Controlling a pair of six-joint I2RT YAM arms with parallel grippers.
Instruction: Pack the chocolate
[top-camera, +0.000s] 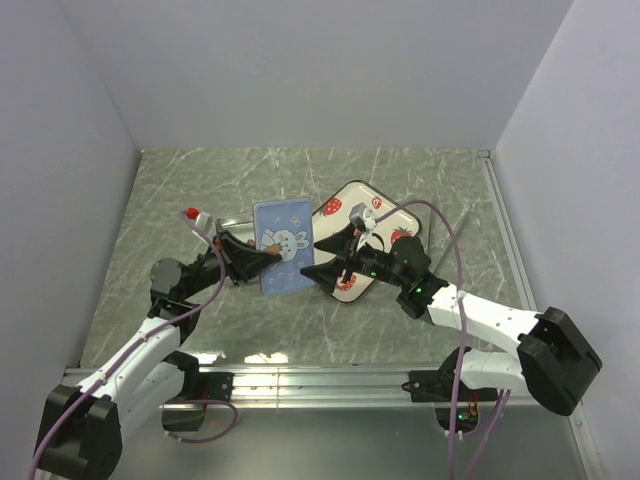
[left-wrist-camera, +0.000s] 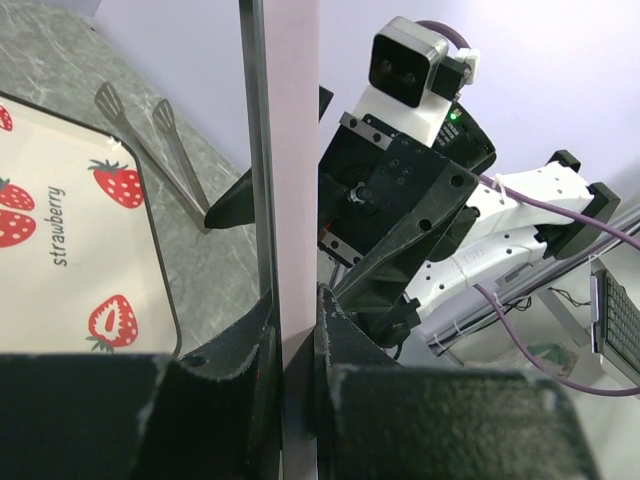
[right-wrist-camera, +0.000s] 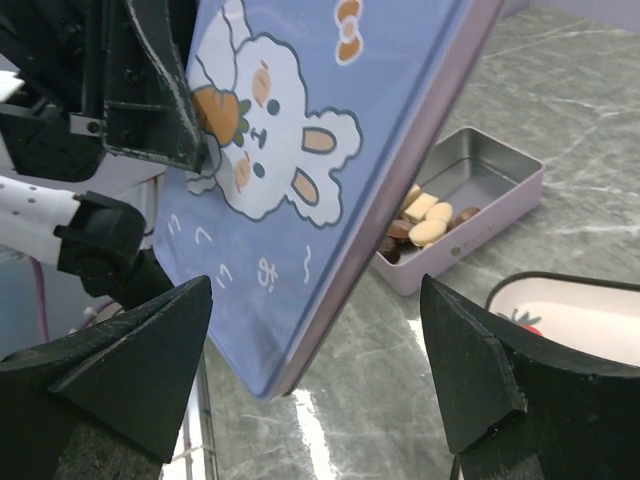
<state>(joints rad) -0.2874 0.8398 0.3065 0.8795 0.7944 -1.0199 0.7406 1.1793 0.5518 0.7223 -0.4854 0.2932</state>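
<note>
The left tool (top-camera: 266, 257) pinches the rabbit lid (top-camera: 286, 243) by one edge, holding it tilted in the air, probably so the spread right tool (right-wrist-camera: 310, 300) can take the free side; the chocolate (right-wrist-camera: 425, 225) lies in the open tin (right-wrist-camera: 490, 232) just behind, not yet covered.

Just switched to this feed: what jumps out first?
The blue bunny lid is held tilted above mid-table, pinched in the left gripper. The right gripper is open, facing the lid's free edge. Behind the lid sits the open tin with the chocolates inside.
</note>
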